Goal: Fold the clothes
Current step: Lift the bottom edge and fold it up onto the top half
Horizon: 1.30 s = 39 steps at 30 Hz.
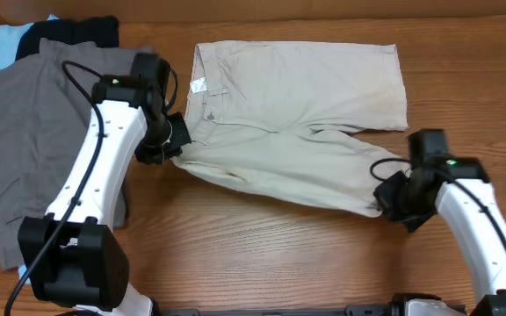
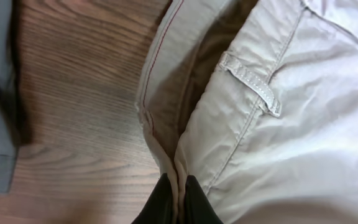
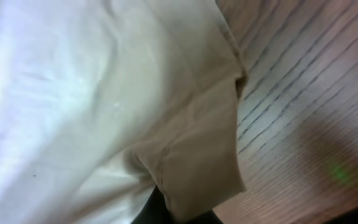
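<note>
the khaki shorts (image 1: 297,105) are lying spread across the upper middle, the left fingers (image 2: 157,208) clamping the waistband edge at centre left and the right fingers (image 3: 146,214) pinching a leg hem at lower right, bare surface (image 1: 262,254) lying open along the bottom, gray shorts (image 1: 33,149) crowding the left edge.

no readable text, white label (image 1: 198,86) on beige shorts (image 1: 306,96) too small to read
</note>
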{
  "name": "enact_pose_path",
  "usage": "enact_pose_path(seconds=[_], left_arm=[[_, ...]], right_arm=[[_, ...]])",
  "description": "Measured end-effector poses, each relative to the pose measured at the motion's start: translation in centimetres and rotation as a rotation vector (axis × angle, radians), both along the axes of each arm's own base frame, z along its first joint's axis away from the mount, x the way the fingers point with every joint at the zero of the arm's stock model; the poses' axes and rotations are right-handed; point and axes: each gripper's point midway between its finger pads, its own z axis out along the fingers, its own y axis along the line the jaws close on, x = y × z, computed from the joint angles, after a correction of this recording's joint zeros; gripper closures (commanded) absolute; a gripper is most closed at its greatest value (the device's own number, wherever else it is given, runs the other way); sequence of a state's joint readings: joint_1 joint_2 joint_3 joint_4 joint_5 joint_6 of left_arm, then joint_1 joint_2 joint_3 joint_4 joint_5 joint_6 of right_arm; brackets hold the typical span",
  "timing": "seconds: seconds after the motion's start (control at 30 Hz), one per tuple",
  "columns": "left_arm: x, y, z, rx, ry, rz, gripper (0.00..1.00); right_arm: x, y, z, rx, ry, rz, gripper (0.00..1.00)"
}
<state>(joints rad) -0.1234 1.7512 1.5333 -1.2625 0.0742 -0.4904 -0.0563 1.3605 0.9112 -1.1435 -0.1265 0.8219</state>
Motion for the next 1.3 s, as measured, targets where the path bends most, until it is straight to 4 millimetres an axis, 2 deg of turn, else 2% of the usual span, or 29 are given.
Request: enact_pose_path(seconds=[0.13, 0.3, 0.5, 0.63, 0.77, 0.93, 1.17, 1.3], left_arm=[[0.1, -0.2, 2.2, -0.006, -0.011, -0.007, 0.96], [-0.6, -0.5, 4.6, -0.015, 0.002, -0.014, 0.96], [-2.6, -0.4, 5.1, -0.016, 0.079, -0.014, 0.96], [-4.1, -0.2, 5.1, -0.009, 0.142, -0.008, 0.96], [-4.6, 0.1, 5.3, 0.005, 0.158, 0.016, 0.96], [-3.0, -0.2, 5.4, 0.008, 0.083, 0.021, 0.96], [1.3, -0.3, 4.0, 0.013, -0.08, 0.078, 0.96], [3.7, -0.5, 3.4, 0.019, -0.174, 0.12, 0.96]], right_arm=[[0.8, -0.8, 2.2, 0.031, -0.041, 0.019, 0.96], [1.0, -1.7, 6.8, 0.039, -0.157, 0.069, 0.96], [-0.9, -2.0, 11.6, 0.017, -0.276, 0.109, 0.96], [-2.4, -2.0, 13.7, 0.011, -0.314, 0.128, 0.96], [-1.6, -2.1, 15.3, -0.004, -0.387, 0.176, 0.96], [1.3, -2.6, 14.9, -0.008, -0.418, 0.228, 0.96], [7.7, -3.6, 10.6, 0.046, -0.393, 0.289, 0.96], [11.7, -4.1, 9.1, 0.048, -0.462, 0.32, 0.96]])
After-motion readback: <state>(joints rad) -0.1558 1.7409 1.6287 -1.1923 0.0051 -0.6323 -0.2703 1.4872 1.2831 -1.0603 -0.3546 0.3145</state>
